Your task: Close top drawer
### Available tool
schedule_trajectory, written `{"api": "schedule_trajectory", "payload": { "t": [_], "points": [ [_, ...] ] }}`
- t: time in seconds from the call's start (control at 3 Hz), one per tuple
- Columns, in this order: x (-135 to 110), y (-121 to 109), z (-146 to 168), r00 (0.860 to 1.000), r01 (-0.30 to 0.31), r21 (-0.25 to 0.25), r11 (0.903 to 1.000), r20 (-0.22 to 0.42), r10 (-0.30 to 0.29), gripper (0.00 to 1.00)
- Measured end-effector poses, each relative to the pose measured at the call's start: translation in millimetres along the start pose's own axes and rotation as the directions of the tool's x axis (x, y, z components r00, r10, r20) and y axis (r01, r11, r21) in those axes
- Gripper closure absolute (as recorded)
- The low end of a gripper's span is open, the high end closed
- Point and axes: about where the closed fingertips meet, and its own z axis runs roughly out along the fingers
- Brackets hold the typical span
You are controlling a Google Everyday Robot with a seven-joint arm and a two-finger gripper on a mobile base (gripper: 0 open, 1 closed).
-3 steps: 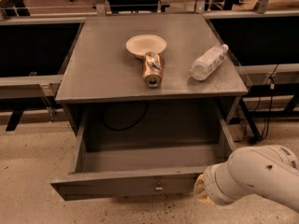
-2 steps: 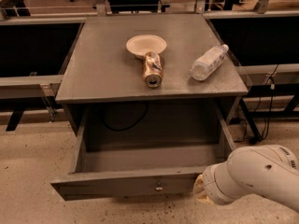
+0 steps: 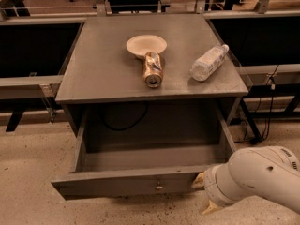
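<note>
— Anything different from a second ago?

— Yes, the gripper has opened. The top drawer (image 3: 126, 185) stands as far out of the cabinet (image 3: 103, 64) as it did, and the white arm (image 3: 258, 177) is in the same spot at the cabinet's lower right.

— Where is the gripper?

— The gripper (image 3: 203, 194) is at the right end of the drawer's front panel. Its two pale tips show apart, the upper one against the panel's end and the lower one clear of it, near the floor.

— And the drawer itself?

— Pulled well out below the cabinet's top, its inside bare, with one small knob (image 3: 159, 187) at the middle of its front.

— Count what's on the cabinet.

— Three things. One shallow bowl (image 3: 146, 45) near the middle of the top, one can (image 3: 153, 69) lying on its side and touching the bowl's front edge, and one plastic bottle (image 3: 208, 63) lying towards the right edge. One dark cable (image 3: 124, 123) hangs in the cabinet's hollow behind the drawer.
</note>
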Motion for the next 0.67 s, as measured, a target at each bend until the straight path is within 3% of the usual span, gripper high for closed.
{"api": "schedule_trajectory", "payload": {
  "t": [0.33, 0.67],
  "points": [
    [0.0, 0.0, 0.0, 1.0, 0.0, 0.0, 1.0, 0.0, 0.0, 0.0],
    [0.0, 0.0, 0.0, 1.0, 0.0, 0.0, 1.0, 0.0, 0.0, 0.0]
  ]
}}
